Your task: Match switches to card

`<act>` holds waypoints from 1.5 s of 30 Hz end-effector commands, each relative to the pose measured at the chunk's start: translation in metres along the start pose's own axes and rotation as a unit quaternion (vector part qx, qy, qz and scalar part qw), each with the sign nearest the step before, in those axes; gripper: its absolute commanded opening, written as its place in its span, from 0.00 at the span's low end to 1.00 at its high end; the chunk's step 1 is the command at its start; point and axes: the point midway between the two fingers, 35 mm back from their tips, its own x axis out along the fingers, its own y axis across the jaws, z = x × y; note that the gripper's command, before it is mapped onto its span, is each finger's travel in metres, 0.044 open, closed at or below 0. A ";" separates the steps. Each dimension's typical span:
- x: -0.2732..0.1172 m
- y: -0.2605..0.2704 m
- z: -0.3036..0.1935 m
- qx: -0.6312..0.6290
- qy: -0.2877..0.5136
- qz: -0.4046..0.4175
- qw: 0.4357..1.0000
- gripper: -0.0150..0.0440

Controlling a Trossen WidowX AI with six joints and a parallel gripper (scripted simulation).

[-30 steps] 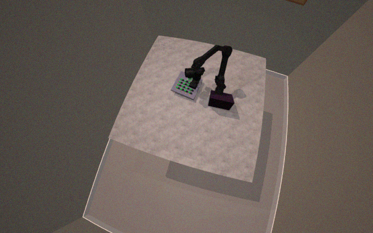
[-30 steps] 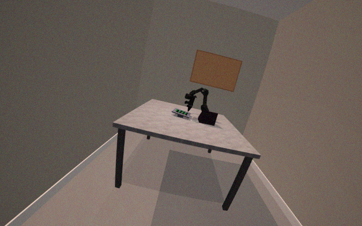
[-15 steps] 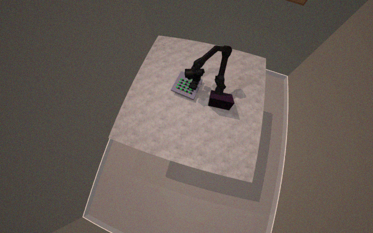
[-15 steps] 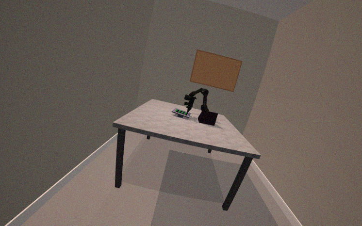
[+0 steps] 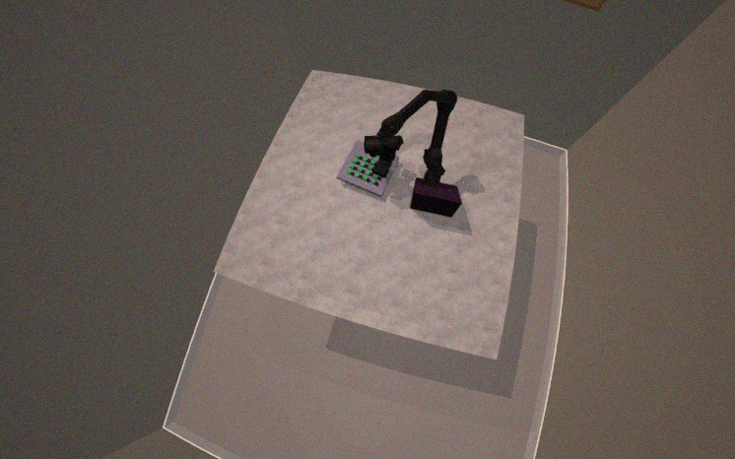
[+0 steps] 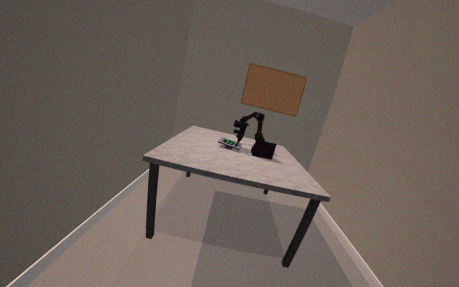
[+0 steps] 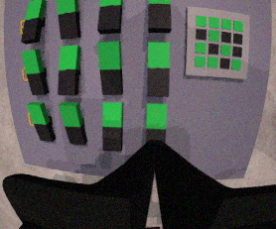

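Observation:
The lilac panel [image 5: 386, 183] [image 7: 208, 128] carries a grid of green and dark grey rocker switches. My gripper [image 5: 380, 172] [image 6: 238, 143] [image 7: 154, 146] is shut and empty. Its tips are at the dark near half of the nearest-row, rightmost switch [image 7: 156, 116], hiding part of it; whether they touch is unclear. The card [image 7: 190, 44] is right of the grid. From far to near it reads: all green; dark, green, dark, dark; green, dark, green, dark; green, green, dark, green. In the wrist view the farthest row is out of frame. Several switch tilts are hard to tell.
The dark box [image 5: 435, 199] [image 6: 264, 149] at the arm's base stands on the pale table [image 5: 324, 256] [image 6: 202, 160], beside the panel. Neighbouring switches [image 7: 112, 126] [image 7: 158, 68] stand close to the fingertips, to the left and beyond.

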 end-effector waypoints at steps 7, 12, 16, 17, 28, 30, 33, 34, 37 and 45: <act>0.001 0.000 0.001 -0.001 -0.002 -0.002 1.000 0.25; 0.002 0.000 0.001 -0.001 -0.002 -0.002 1.000 0.25; 0.002 0.000 0.001 -0.001 -0.002 -0.002 1.000 0.25; 0.002 0.000 0.000 -0.001 -0.002 -0.002 1.000 0.25; 0.004 0.000 0.000 -0.001 -0.002 -0.002 1.000 0.25; 0.004 0.000 0.000 -0.001 -0.002 -0.002 1.000 0.25; 0.004 0.000 0.000 -0.001 -0.002 -0.002 1.000 0.25; 0.005 0.000 0.000 -0.001 -0.002 -0.002 1.000 0.25; 0.005 0.000 0.000 -0.001 -0.002 -0.002 1.000 0.25; 0.006 0.000 0.000 -0.001 -0.002 -0.002 1.000 0.25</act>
